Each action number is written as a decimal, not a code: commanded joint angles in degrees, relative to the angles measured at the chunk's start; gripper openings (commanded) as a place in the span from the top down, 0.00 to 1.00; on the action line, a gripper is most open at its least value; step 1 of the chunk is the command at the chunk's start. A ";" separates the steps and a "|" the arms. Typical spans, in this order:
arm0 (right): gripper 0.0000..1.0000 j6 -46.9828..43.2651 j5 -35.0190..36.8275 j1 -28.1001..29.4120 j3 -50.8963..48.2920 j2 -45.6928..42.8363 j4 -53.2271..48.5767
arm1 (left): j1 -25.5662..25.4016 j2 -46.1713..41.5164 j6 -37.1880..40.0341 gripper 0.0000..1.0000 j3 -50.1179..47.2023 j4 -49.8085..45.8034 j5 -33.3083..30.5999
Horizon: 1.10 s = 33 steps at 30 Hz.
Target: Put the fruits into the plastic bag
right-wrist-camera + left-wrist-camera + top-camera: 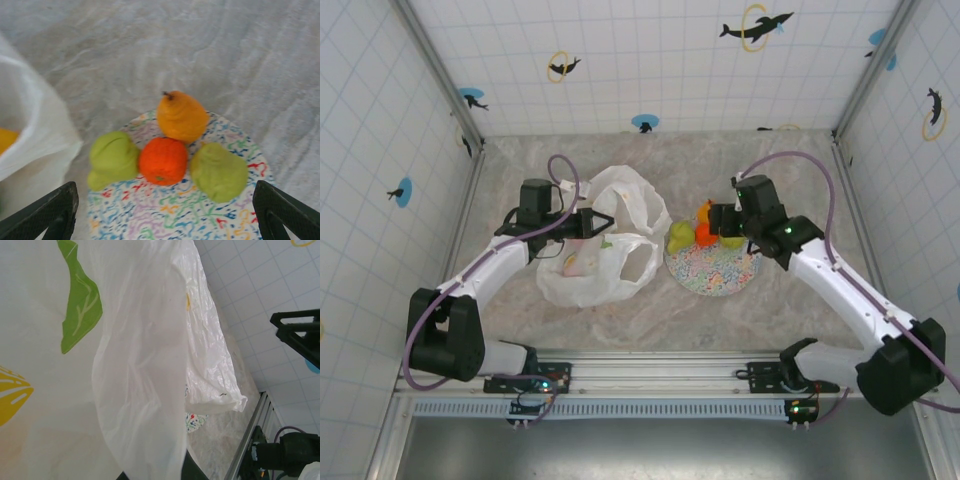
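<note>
The white plastic bag with lemon prints lies left of centre, and pale fruit shapes show through its film. My left gripper is shut on the bag's upper rim, holding the mouth up. In the left wrist view the bag drapes over the fingers and hides them. Four fruits sit on the speckled plate: an orange, a yellow-orange pear and two yellow-green pears. My right gripper hovers open above them, touching none, one finger on each side.
The plate sits right of the bag, almost touching it. The bag's edge rises at the left of the right wrist view. Tiled walls enclose the marbled table on three sides, and a metal rail runs along the near edge.
</note>
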 commanded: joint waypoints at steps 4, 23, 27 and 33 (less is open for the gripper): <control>0.07 -4.15 -1.07 -5.94 -1.22 4.16 2.89 | -0.41 -0.77 0.63 1.00 0.35 -1.28 -0.81; 0.10 -5.18 -5.03 -8.52 -2.14 14.13 5.37 | -0.30 -1.50 0.59 1.00 0.05 -0.89 -1.56; 0.13 -5.88 -3.86 -8.48 -1.44 16.27 5.94 | -0.44 -1.51 0.51 1.00 0.04 -0.89 -1.63; 0.16 -6.63 -2.84 -8.43 -0.89 19.56 5.34 | -0.29 -1.33 0.48 1.00 0.04 -0.89 -1.48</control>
